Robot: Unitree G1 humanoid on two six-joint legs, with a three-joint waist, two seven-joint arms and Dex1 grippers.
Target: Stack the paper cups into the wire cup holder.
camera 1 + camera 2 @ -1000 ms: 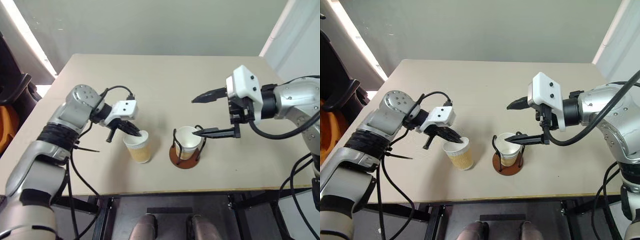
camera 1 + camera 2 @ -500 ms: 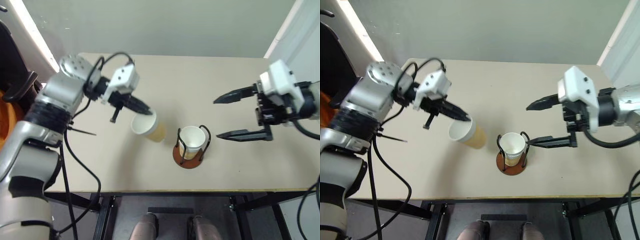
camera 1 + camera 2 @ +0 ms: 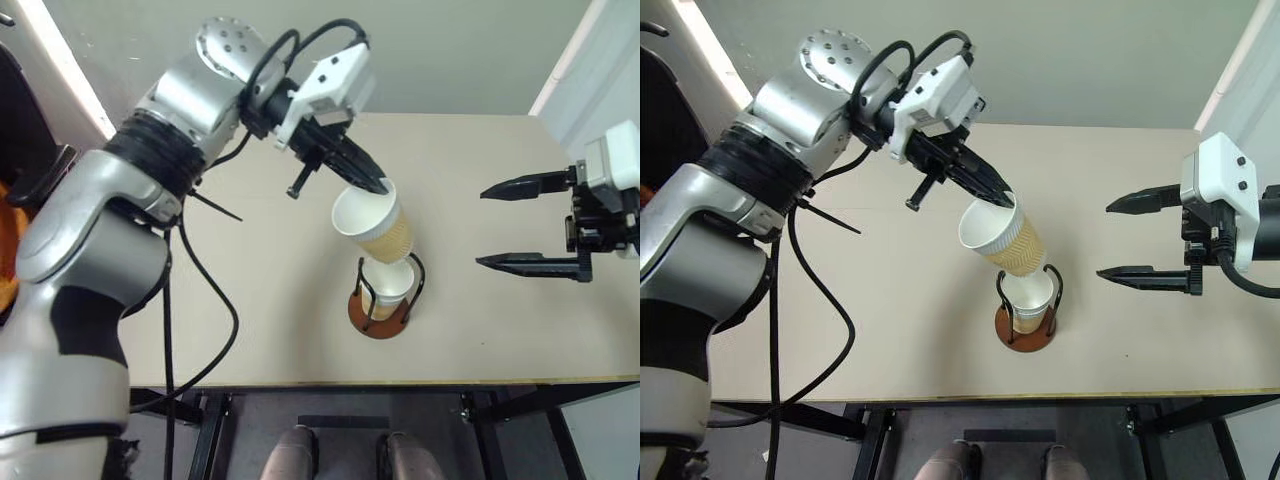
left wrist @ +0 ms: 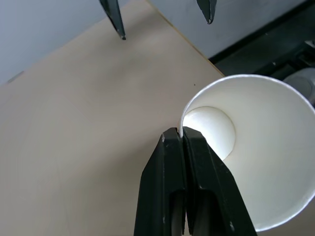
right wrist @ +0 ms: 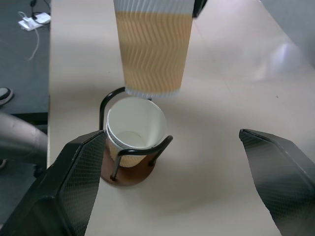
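My left gripper (image 3: pixel 378 186) is shut on the rim of a tan-walled paper cup (image 3: pixel 372 225). It holds the cup tilted in the air, with the cup's bottom just over the wire cup holder (image 3: pixel 378 312). In the left wrist view the black fingers (image 4: pixel 197 162) pinch the white rim of the cup (image 4: pixel 256 162). Two nested paper cups (image 5: pixel 135 123) stand inside the holder's black wire loops on the reddish-brown base (image 5: pixel 133 172). My right gripper (image 3: pixel 480 227) hangs open to the right of the holder, apart from it, with nothing between its fingers.
The beige table (image 3: pixel 250 300) has its front edge close below the holder and a wall behind its far edge. Dark and orange objects (image 3: pixel 20 200) stand off the table's left side. Bare tabletop lies on both sides of the holder.
My left gripper lifted the cup off the table and carried it up and right, to over the holder. My right gripper drew back to the right, away from the holder, still open.
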